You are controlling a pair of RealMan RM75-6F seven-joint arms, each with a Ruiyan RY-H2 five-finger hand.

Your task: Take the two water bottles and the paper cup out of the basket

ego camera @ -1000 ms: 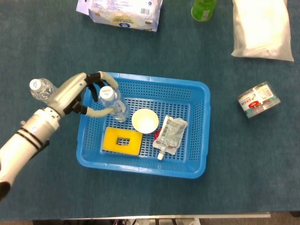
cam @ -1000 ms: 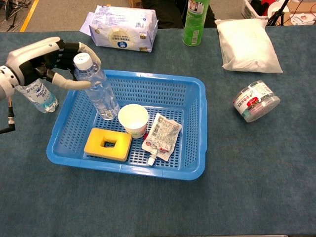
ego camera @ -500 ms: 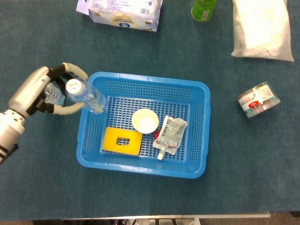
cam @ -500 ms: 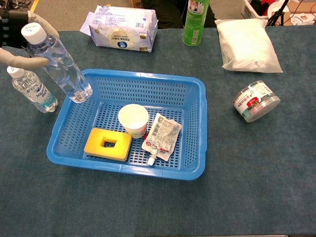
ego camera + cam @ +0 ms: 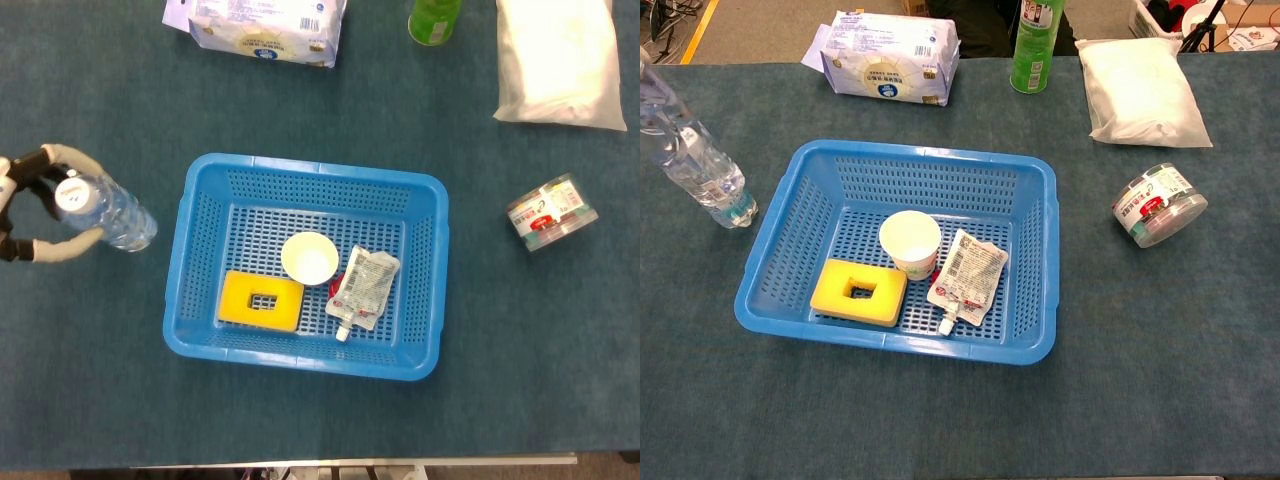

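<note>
At the far left edge of the head view, my left hand (image 5: 28, 218) grips a clear water bottle (image 5: 105, 213) tilted in the air, outside the blue basket (image 5: 310, 166). The chest view shows this bottle (image 5: 678, 140) slanting in front of a second clear bottle (image 5: 732, 205) that stands on the table left of the basket (image 5: 920, 154). A white paper cup (image 5: 309, 258) stands upright inside the basket, near its middle (image 5: 910, 243). My right hand does not appear in either view.
The basket also holds a yellow sponge (image 5: 261, 300) and a foil pouch (image 5: 362, 288). A tissue pack (image 5: 265, 25), a green can (image 5: 433, 18) and a white bag (image 5: 558, 60) lie at the far edge. A round container (image 5: 551, 212) lies right of the basket.
My left hand has lifted the water bottle out of the basket's left part and carried it left over the rim, beside the bottle standing on the table.
</note>
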